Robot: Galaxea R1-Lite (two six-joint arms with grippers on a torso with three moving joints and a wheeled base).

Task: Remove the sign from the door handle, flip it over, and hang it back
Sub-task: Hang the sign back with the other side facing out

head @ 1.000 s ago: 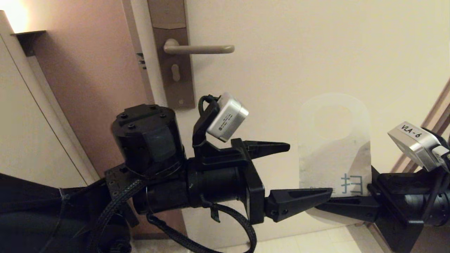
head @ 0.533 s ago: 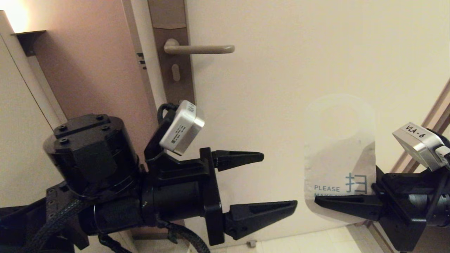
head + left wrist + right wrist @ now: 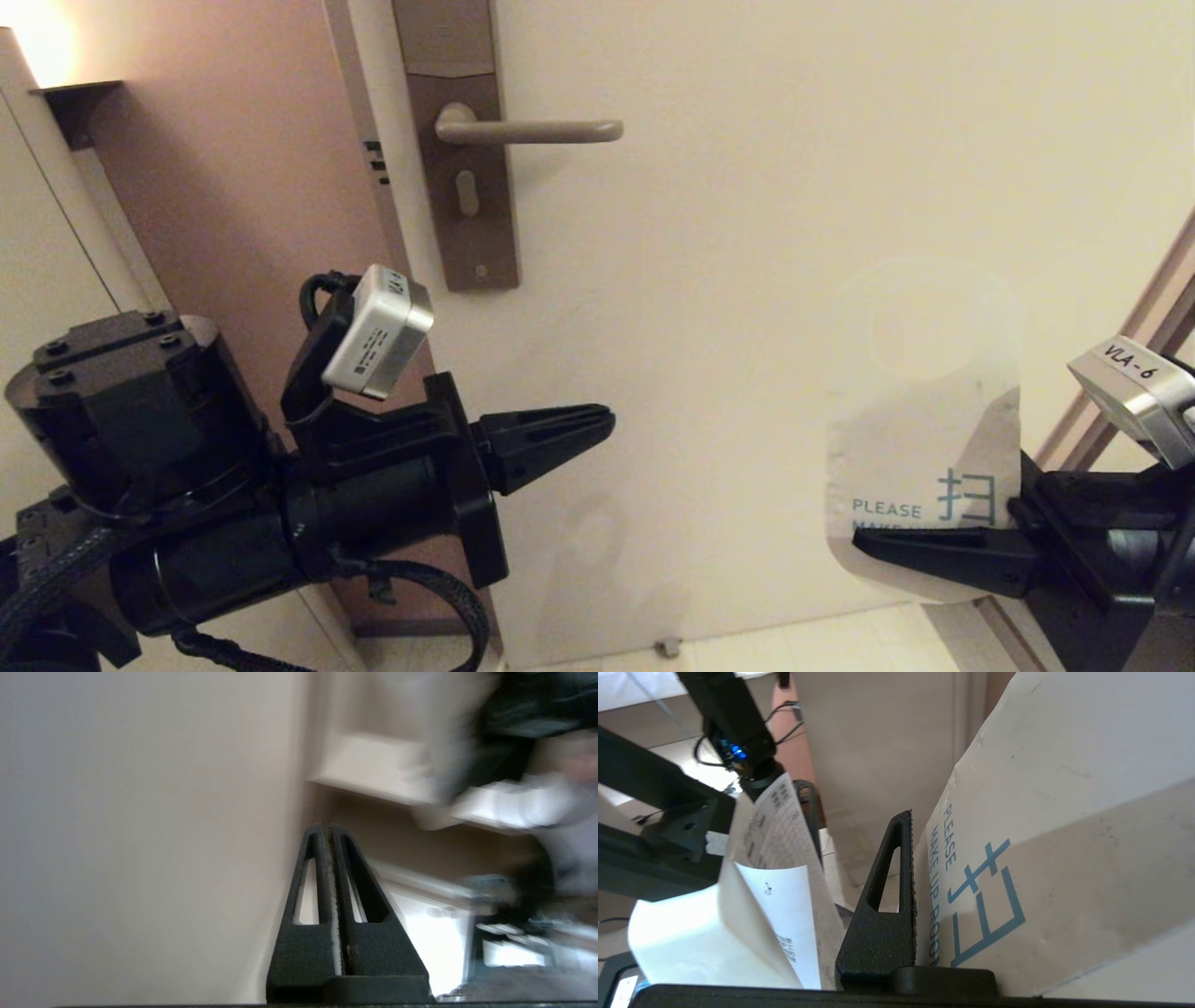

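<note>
Off the door handle (image 3: 527, 131) at present, which juts bare and level from its brown lock plate (image 3: 457, 140) high on the door (image 3: 728, 233). Held instead well below and to the right of that lever: the sign (image 3: 920, 411), upright in front of the door, white face toward the head camera with teal "PLEASE MAKE UP ROOM" lettering near its lower end and the oval hole uppermost. Pinched at that lower end by the right gripper (image 3: 934, 551), jaws clamped on the card's lower right side, one finger pressed flat across the print in the right wrist view (image 3: 896, 896). Moving low on the left, well apart from the card: the left gripper (image 3: 560, 434), jaws closed together on nothing, pad to pad in its own wrist view (image 3: 331, 896). Probably very light, thin and only moderately stiff, judging by the flat, unsagging stance from a single low pinch; likely to flex or flutter at the free upper end, and smooth enough to slide if the pinch loosens. Best taken, as now, on the solid lower part, away from the narrow band around the hole, which looks the weakest spot and must stay free to slip over the lever. Remaining, by this reading: raising the hole to the lever's tip and threading it on.
</note>
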